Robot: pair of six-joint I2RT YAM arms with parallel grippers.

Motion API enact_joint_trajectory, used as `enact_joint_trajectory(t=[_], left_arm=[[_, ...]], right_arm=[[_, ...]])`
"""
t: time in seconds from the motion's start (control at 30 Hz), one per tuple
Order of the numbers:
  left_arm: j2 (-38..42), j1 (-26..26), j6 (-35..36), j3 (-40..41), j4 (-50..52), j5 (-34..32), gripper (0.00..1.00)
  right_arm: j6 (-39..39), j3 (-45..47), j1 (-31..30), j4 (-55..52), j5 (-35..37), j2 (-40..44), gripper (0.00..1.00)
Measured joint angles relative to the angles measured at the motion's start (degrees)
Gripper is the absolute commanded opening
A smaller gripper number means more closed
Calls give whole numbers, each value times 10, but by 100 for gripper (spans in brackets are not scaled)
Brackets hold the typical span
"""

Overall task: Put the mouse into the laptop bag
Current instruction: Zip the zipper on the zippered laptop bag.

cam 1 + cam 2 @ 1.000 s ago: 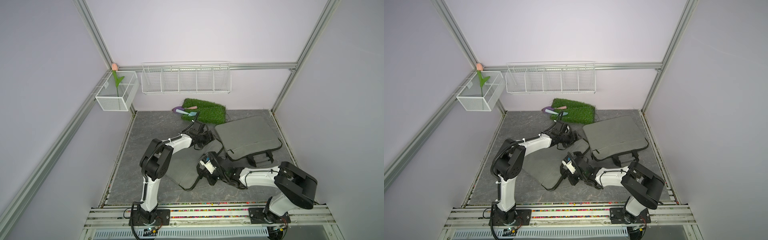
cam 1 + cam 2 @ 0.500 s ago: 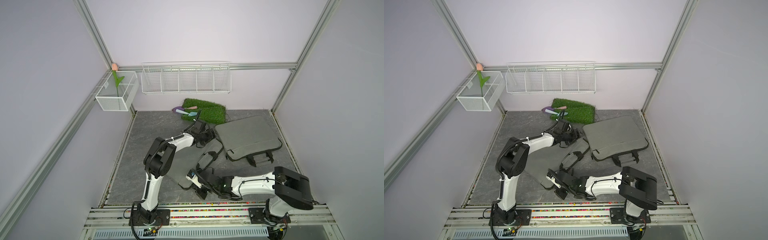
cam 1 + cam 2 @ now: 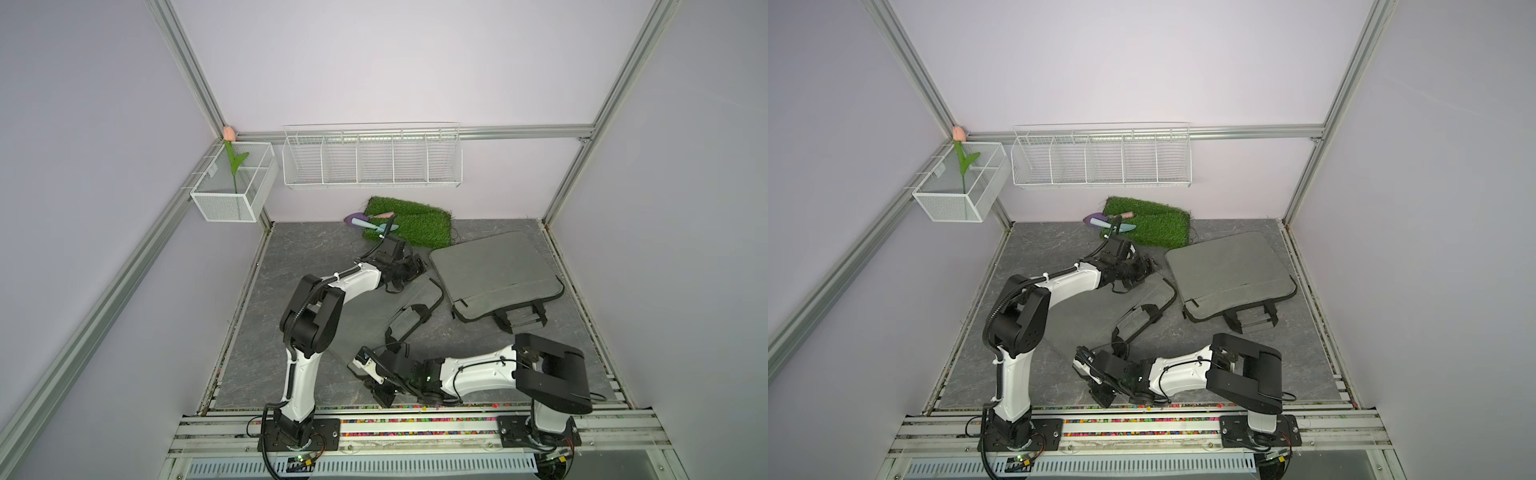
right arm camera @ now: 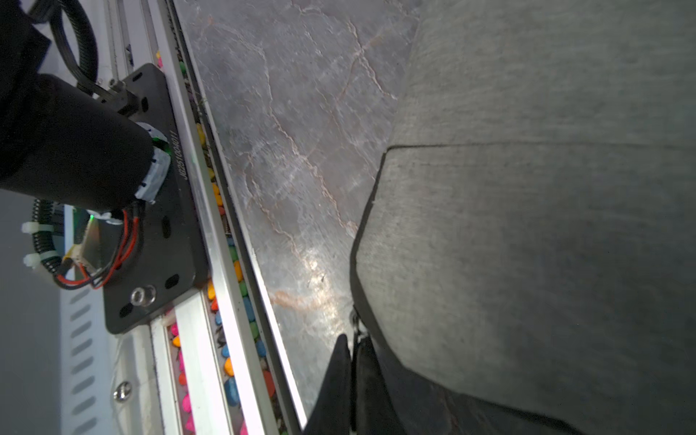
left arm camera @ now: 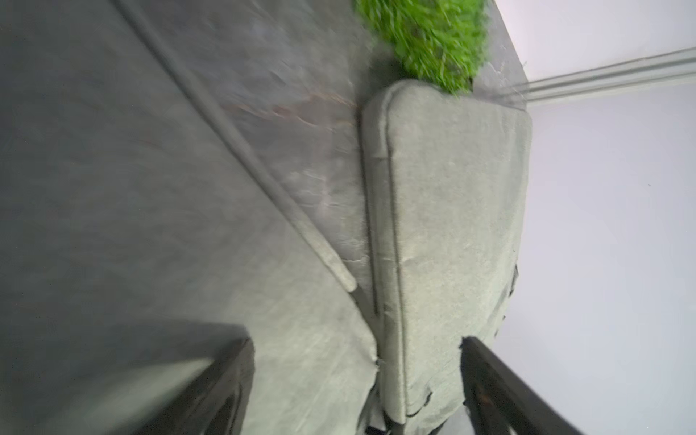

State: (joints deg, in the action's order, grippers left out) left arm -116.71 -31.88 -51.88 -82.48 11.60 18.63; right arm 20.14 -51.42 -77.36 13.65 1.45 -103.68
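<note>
Mouse not visible in any view, so I cannot tell where it is. Left gripper (image 5: 356,341) is wide open and empty. It hangs over the spot where the dark grey bag (image 3: 370,316) has a corner just beside the light grey laptop bag (image 3: 494,270); that wrist view is blurred. Right gripper (image 4: 352,350) is low near the front rail (image 4: 211,263), fingers pressed together on what looks like a zip tab (image 4: 354,320) at the dark grey bag's near edge. Light grey laptop bag lies flat at right rear of the table (image 3: 311,253), handles toward the front, far corner just beside the grass mat (image 3: 409,220).
</note>
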Motion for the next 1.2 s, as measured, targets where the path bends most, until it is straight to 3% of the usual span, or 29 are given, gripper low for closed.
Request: enact_joint_trajectory(t=[0.13,0.27,0.57,0.9,1.2], left_arm=[[106,108,7,88,36,-24,99],[197,219,15,160,45,-35,98],[227,370,33,287,70,-63,97],[263,386,40,371,14,-19,96],[411,282,-1,548,-116,-38,97]], right_arm=[[17,32,7,35,-9,3,6],[30,65,33,54,-33,10,6],[43,94,67,73,-63,32,6],[50,123,139,55,-73,72,6],[73,120,143,-22,-34,82,6]])
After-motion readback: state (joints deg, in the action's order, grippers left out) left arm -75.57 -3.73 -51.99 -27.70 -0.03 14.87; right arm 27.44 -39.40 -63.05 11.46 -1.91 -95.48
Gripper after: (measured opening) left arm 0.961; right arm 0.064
